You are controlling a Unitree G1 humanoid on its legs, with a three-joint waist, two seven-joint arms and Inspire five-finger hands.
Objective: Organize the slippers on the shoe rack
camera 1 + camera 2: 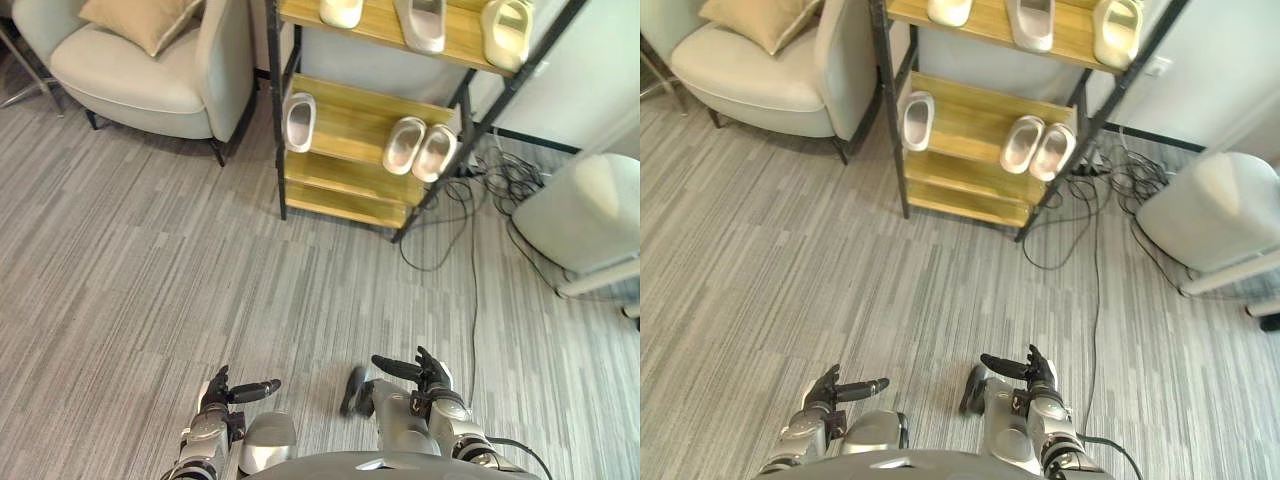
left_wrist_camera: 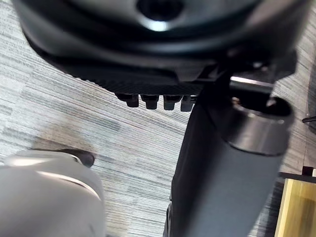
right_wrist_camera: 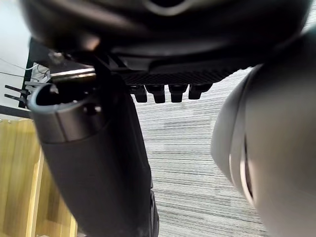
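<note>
Slippers [image 1: 424,22] sit shelved on the rack [image 1: 345,125], well ahead at 12 o'clock.
The left hand [image 1: 216,395] and right hand [image 1: 428,378] hang low at 6 o'clock, fingers loosely spread, thumbs out, holding nothing. The top shelf holds three; a lone slipper [image 1: 299,121] lies at the middle shelf's 9 o'clock end, a pair [image 1: 421,148] at its 3 o'clock end. They look light, soft and bendy; I'd pinch the heel rim.

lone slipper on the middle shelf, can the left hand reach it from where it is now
Probably not yet. The left hand hangs open, and a wide stretch of floor lies between it and the slipper on the rack. Nothing blocks the way; stepping closer should do.
</note>
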